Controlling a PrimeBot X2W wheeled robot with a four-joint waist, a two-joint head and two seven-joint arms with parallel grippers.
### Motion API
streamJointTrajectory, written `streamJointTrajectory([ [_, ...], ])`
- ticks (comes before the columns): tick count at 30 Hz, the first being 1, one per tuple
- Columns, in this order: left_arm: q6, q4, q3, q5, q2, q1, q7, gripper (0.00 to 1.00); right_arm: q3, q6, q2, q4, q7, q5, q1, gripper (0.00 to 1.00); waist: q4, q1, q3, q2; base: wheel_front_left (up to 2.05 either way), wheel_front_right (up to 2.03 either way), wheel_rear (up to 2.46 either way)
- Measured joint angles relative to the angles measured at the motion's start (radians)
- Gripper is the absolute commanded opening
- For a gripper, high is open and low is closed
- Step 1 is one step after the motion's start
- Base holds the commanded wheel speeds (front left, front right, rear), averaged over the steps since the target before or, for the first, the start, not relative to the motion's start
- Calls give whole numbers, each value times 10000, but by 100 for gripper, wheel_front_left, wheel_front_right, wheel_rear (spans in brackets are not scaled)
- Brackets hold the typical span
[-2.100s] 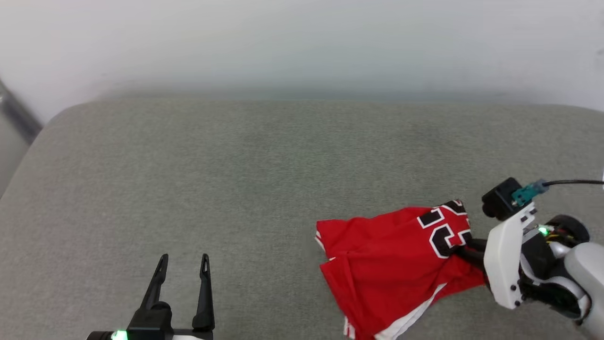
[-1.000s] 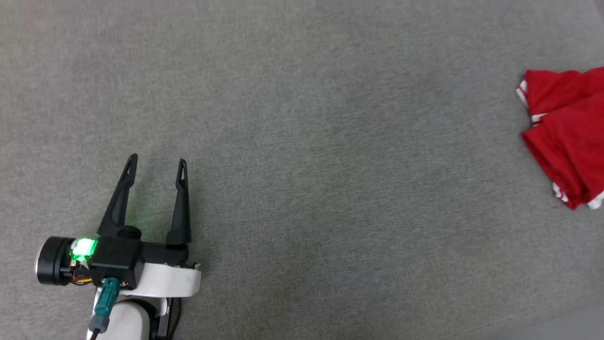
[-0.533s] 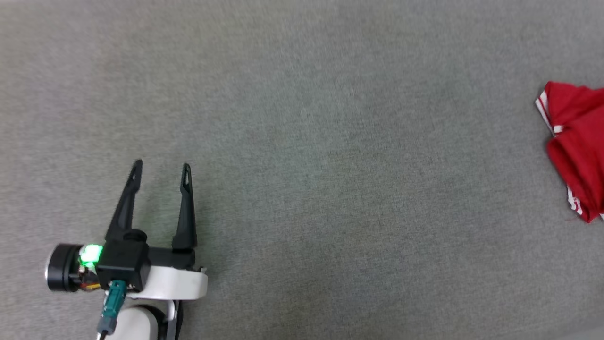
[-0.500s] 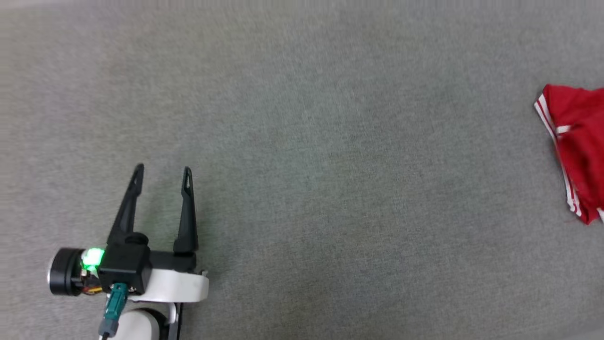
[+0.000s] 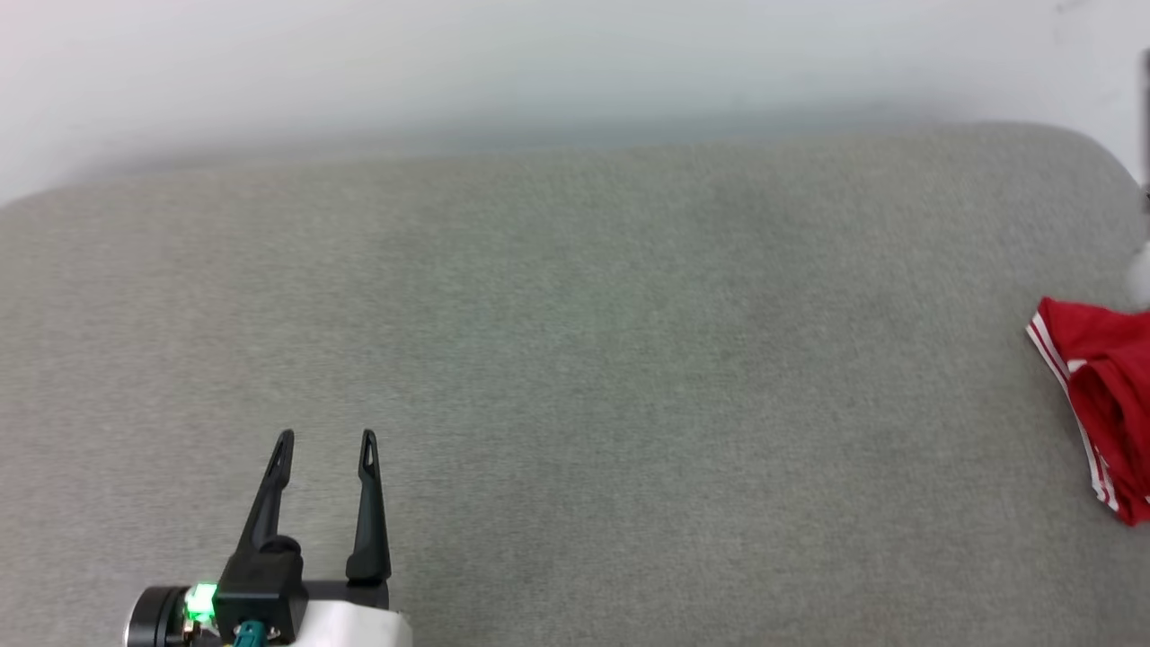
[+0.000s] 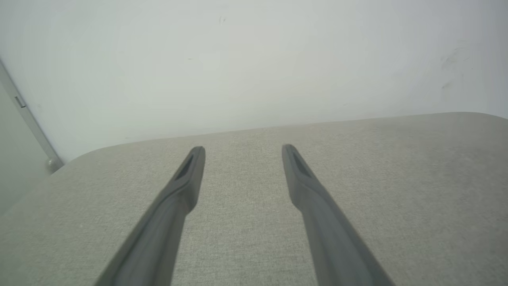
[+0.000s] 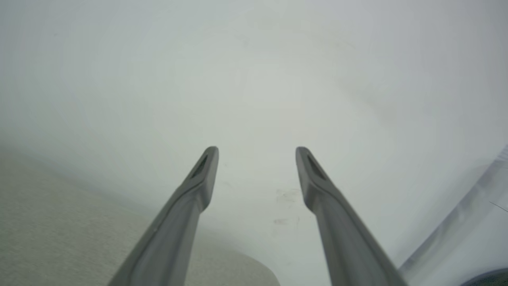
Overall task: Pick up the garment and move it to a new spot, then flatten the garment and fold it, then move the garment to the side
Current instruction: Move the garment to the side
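Lying far from left jaws, garment

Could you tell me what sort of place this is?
Probably an indoor lab or test room: a broad grey fabric-covered surface with rounded corners against a plain pale wall, the red garment lying at its right edge.

Garment: red, white-striped trim, bunched, lying on grey surface at far right edge, partly cut off.

No text readable — not even on the garment.
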State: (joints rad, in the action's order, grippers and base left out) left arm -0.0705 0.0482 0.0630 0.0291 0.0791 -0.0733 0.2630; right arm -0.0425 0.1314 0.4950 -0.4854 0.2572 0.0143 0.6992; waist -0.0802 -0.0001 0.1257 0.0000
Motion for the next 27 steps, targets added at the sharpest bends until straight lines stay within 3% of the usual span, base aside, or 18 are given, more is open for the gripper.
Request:
streamJointTrajectory([
  [5,4,-132,-12,19,-67,-276,0,100,-261,0,-1137,1850,58,-454,-1240,100,437,0,-543,0,0,0,0],
  [10,15,-226,-29,23,-121,-506,0,100,-506,0,-1979,2842,59,-767,-2778,100,808,-1,-963,0,0,0,0],
  [18,104,-385,-19,6,-159,-666,0,100,-249,0,-2646,2989,59,-1323,-4932,100,1211,-1,-1392,0,0,0,0],
  [27,217,-514,2,-67,-178,-892,0,100,629,-4,-3425,3369,59,-1643,-6834,100,1200,-1,-1690,0,0,0,0],
])
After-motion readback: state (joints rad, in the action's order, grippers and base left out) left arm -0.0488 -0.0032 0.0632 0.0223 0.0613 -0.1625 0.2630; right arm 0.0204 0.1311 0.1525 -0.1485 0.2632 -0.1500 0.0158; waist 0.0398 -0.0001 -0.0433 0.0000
